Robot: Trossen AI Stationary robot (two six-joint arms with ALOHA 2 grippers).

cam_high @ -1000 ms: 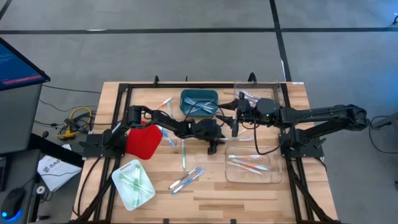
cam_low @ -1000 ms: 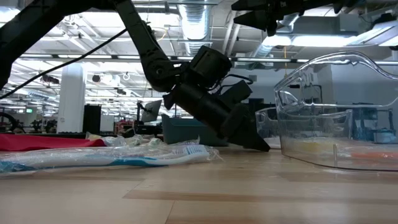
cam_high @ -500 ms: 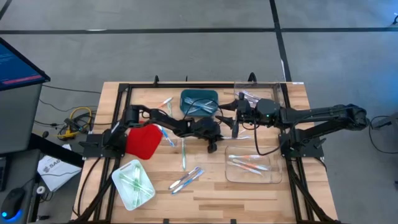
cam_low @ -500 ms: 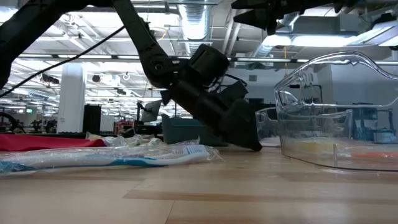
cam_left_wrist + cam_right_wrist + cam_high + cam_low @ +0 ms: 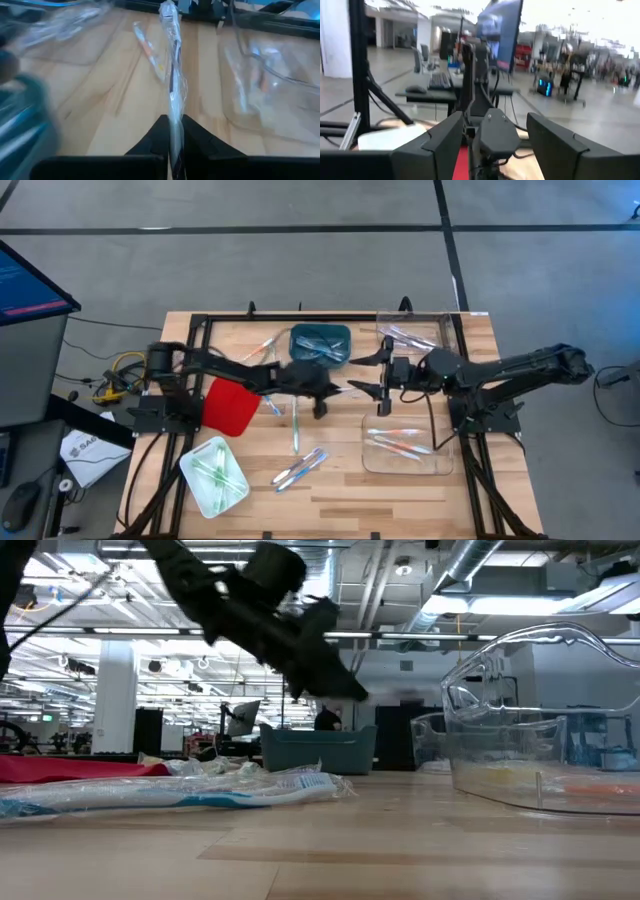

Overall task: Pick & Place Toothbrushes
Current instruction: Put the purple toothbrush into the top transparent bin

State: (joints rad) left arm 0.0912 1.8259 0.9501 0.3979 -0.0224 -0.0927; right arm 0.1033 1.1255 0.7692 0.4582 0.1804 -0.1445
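My left gripper hangs above the table's middle, shut on a toothbrush in a clear wrapper. The low view shows this gripper well off the wood. My right gripper stands open just to its right, facing it, with nothing between its fingers. Loose toothbrushes lie flat on the wood: a green one, a blue and pink pair, a blue one and one near the far edge. An orange one lies below the held one. My left gripper pinches the wrapped toothbrush by one end between its two fingers. The toothbrush runs on straight ahead of the fingers, in line with them. The fingers slant downward toward the table's right, and the toothbrush is clear of the table.
A teal bin stands at the far middle, a red tray at the left, a pale green tray with green toothbrushes near left. Two clear trays hold toothbrushes: one at near right, one at far right.
My left gripper has shut on the wrapped toothbrush at the table and risen with it, drawing back toward the table's left. The toothbrush is now lifted clear. My right gripper has stayed open and come a little toward the near edge.
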